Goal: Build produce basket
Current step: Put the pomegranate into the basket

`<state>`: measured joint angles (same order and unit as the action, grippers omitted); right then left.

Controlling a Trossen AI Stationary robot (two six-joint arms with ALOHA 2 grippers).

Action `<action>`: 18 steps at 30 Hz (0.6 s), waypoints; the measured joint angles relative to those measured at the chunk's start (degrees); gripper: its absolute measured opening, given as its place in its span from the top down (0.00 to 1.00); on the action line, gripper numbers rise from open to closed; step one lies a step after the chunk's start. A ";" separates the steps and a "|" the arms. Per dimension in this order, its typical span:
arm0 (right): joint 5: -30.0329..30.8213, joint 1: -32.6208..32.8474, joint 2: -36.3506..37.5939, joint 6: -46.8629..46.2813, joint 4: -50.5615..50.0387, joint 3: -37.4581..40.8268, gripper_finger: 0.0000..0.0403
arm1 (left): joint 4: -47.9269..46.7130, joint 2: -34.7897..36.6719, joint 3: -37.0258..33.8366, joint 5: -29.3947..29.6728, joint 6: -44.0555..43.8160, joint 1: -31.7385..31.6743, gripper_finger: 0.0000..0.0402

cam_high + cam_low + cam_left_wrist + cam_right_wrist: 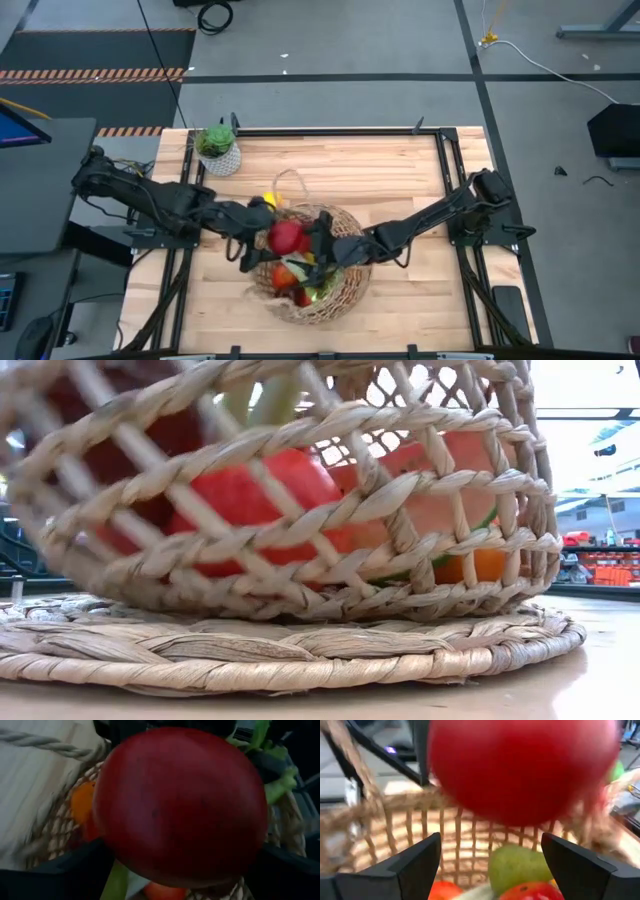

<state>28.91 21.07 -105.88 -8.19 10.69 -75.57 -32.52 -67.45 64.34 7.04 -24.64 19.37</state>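
Observation:
The tan wicker basket (335, 295) stands on its flat woven base (300, 660) at the table's middle front. It holds several fruits, among them a green pear (517, 865), an orange (82, 800) and red fruits (250, 495). My left gripper (175, 870) is shut on a big red apple (287, 237) over the basket's far left rim. My right gripper (490, 865) is open and empty over the basket's middle. It faces the apple (520, 765), which hangs above and in front of it. My left gripper pinches the red apple by its two opposite sides (107, 845) between its two fingers (60, 870). It comes from the table's left, slanting down. The apple is lifted clear, above the fruit in the basket.
A small green plant in a white pot (217, 148) stands at the table's far left. A yellow fruit (268, 200) lies by the basket's thin loop handle (290, 185), close to my left arm. The right arm reaches in from the table's right edge.

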 joint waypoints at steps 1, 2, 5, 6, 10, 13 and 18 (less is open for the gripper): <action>0.24 0.46 0.18 -0.11 0.48 -0.13 0.14 | 0.53 -0.44 0.21 -0.17 -0.01 0.39 0.03; 0.40 0.96 0.26 -0.09 0.03 -0.05 0.14 | 0.23 -0.38 0.35 -0.27 0.00 0.65 0.03; 0.90 2.18 1.04 -0.19 -0.24 0.06 0.14 | 0.68 0.12 1.00 -0.43 -0.09 1.52 0.03; 1.31 2.50 1.45 -0.17 0.19 0.07 0.14 | -0.14 0.00 0.88 -0.41 -0.25 1.75 0.03; 3.20 3.94 3.64 0.21 0.43 0.09 0.14 | -0.86 -0.11 0.70 -0.32 -0.29 2.74 0.03; 4.48 4.78 5.03 0.26 0.27 0.09 0.14 | -2.12 -0.18 0.69 -0.30 -0.69 2.76 0.03; 5.86 5.26 5.60 0.06 -2.43 -0.03 0.14 | -4.04 -0.20 0.65 -0.19 -1.39 2.72 0.03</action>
<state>34.77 26.33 -100.28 -8.13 8.26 -75.60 -36.56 -67.66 65.00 6.85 -26.03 22.09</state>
